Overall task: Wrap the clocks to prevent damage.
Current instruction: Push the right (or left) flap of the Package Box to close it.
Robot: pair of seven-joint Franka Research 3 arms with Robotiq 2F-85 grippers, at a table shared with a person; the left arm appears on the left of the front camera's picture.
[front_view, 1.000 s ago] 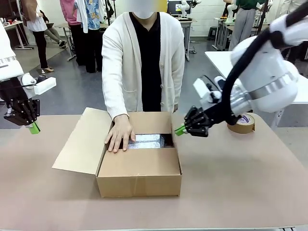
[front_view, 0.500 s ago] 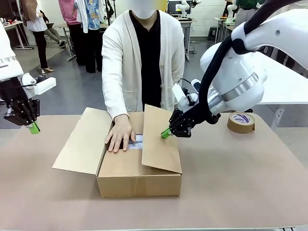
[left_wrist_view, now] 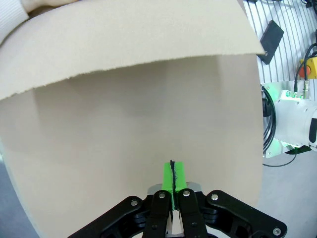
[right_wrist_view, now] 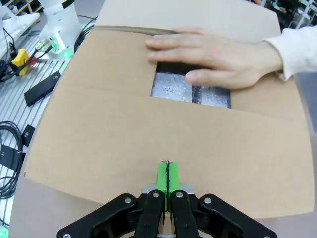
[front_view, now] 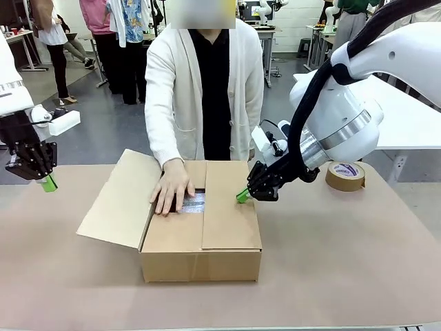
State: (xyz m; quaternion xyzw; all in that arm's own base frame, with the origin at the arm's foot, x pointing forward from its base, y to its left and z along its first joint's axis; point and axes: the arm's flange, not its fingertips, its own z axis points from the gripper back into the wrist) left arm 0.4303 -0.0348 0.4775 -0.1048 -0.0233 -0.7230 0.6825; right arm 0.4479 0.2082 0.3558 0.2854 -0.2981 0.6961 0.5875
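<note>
Right gripper (front_view: pixel 242 196) clenched, empty, tips at the right flap (front_view: pixel 231 214) of the cardboard box (front_view: pixel 200 258); flap lies flat. Clocks (front_view: pixel 195 203), bubble-wrapped, sit inside the box, visible through the gap by the person's hand (front_view: pixel 172 193). Left gripper (front_view: pixel 48 183) clenched, empty, far left over the table (front_view: pixel 344 269).

LEFT ARM (front_view: pixel 10 83): at 9 o'clock of front view, wrist angled down | LEFT TOOL (front_view: pixel 48 183): pads pressed together, tips aimed toward 5 o'clock | RIGHT ARM (front_view: pixel 351 114): enters from 3 o'clock, reaches toward centre | RIGHT TOOL (front_view: pixel 242 196): pads pressed together, tips aimed toward 8 o'clock | PERSON'S HAND (front_view: pixel 171 192): flat, palm down, fingers spread
</note>
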